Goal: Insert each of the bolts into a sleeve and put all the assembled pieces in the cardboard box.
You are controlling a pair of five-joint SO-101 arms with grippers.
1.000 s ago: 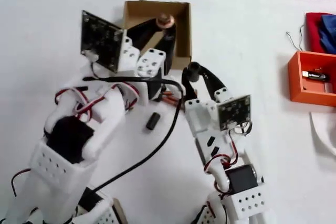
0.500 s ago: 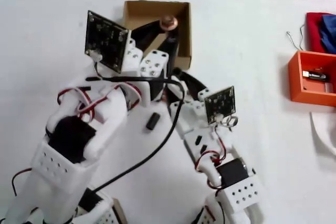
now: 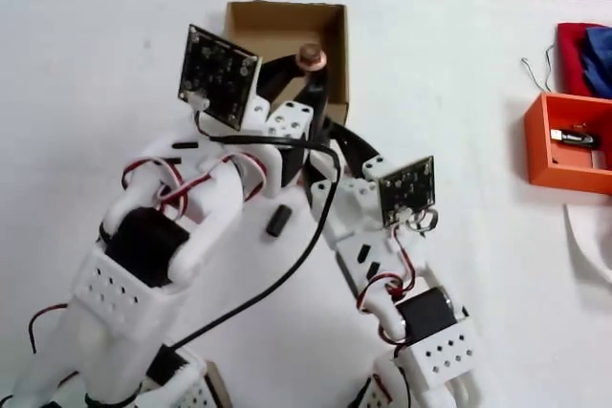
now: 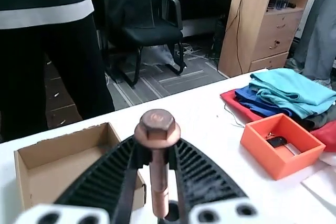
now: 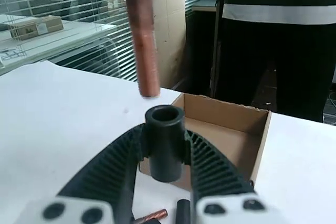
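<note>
My left gripper (image 4: 155,148) is shut on a copper bolt (image 4: 157,169), head up, shaft hanging down between the black fingers. In the high view that bolt's head (image 3: 309,56) shows over the cardboard box (image 3: 251,22). My right gripper (image 5: 165,150) is shut on a black sleeve (image 5: 165,149), held upright with its bore open. The bolt's shaft (image 5: 141,35) hangs just above the sleeve's mouth, its tip a little off to one side. A loose black sleeve (image 3: 278,221) lies on the table between the arms. Another bolt (image 5: 152,216) and sleeve (image 5: 182,212) lie below the right gripper.
An orange tray (image 3: 564,145) with a small dark item stands at the right, next to folded red and blue cloth (image 3: 583,56). A black cable (image 3: 277,279) crosses the white table between the arms. A person stands beyond the table's far edge.
The left arm has shifted right and nearer with the bolt. The right arm swung left toward the box, bringing its sleeve under the bolt.
</note>
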